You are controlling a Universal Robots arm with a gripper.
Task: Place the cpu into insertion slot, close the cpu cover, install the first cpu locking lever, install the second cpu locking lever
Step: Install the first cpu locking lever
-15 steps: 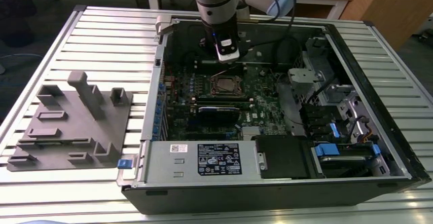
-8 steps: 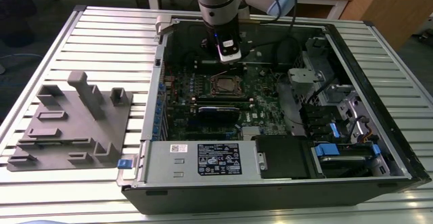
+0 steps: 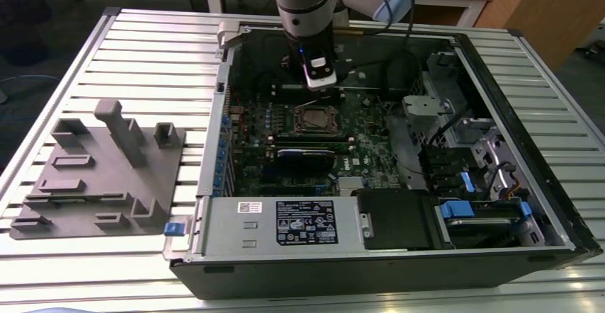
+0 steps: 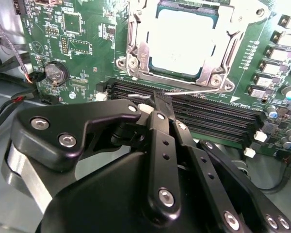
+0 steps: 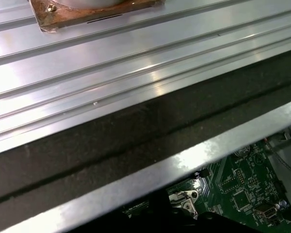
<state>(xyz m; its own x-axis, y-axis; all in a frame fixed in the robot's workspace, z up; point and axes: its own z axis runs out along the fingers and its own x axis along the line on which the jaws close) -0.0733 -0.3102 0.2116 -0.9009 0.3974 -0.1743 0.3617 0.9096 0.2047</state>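
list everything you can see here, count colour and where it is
computer case: 1, black, open on the ribbed metal table
table: 1, silvery, ribbed, under the case
motherboard: 1, green, inside the case
cpu: 1, pale silvery grey, sitting in the insertion slot
insertion slot: 1, dark centre with metal rim, middle of the motherboard
cpu cover: 1, silvery frame, down around the cpu
coin battery: 1, silver, on the motherboard beside the socket
memory slots: several, black, alongside the socket
fixture block: 1, grey, on the table at the exterior view's left
gripper: 1, black, fingers together, just beside the socket
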